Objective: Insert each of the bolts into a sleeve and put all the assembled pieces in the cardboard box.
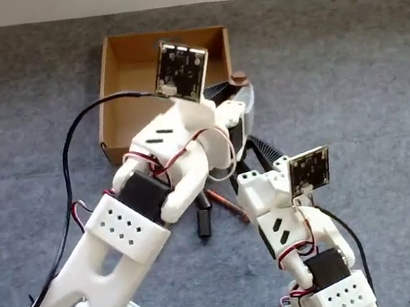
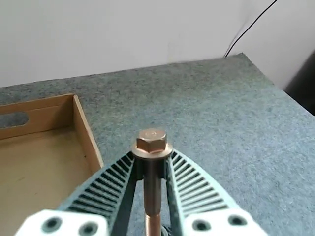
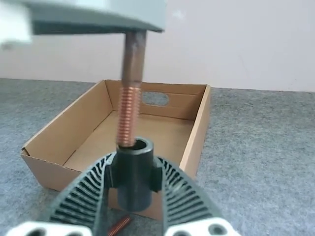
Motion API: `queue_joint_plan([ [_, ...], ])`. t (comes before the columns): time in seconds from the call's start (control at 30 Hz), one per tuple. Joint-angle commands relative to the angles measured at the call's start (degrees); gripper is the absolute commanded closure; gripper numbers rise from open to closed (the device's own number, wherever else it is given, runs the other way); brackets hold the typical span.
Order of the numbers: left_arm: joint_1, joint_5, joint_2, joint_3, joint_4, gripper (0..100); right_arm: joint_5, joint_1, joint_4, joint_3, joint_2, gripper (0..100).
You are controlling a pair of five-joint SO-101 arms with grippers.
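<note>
The cardboard box (image 1: pixel 120 73) is lying open toward the left of the grey desk (image 1: pixel 353 62). To its right and nearer my arms, a spare sleeve (image 1: pixel 204 221) is lying on the desk just beside a second bolt (image 1: pixel 228 204). Further right, my left fingers (image 2: pixel 125 169) are clamping a copper bolt (image 2: pixel 151 142) just under its hex head, holding it upright beside the box's right wall. Beneath it, my right fingers (image 3: pixel 96 179) are gripping a black sleeve (image 3: pixel 132 177) on both sides, standing it upright. The bolt's threaded tip is meeting the sleeve's open mouth.
</note>
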Motion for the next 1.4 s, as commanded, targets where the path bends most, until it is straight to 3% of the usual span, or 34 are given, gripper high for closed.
queue_joint_plan([
  [0.0,-0.31,-0.18,-1.19,-5.14,2.55,99,0.53,-0.4,-1.27,-0.75,-0.4,99.1],
  [0.9,-0.13,-0.18,-1.1,-4.18,2.37,99,0.44,-0.4,-1.27,-0.75,-0.4,99.1],
  [1.17,0.57,-0.53,-1.19,3.74,-9.93,99,0.44,-0.4,-1.27,-0.75,-0.4,99.1],
  [1.37,1.8,-5.45,-1.63,4.53,-10.73,99,0.44,-0.4,-1.19,-0.75,-0.4,99.1],
])
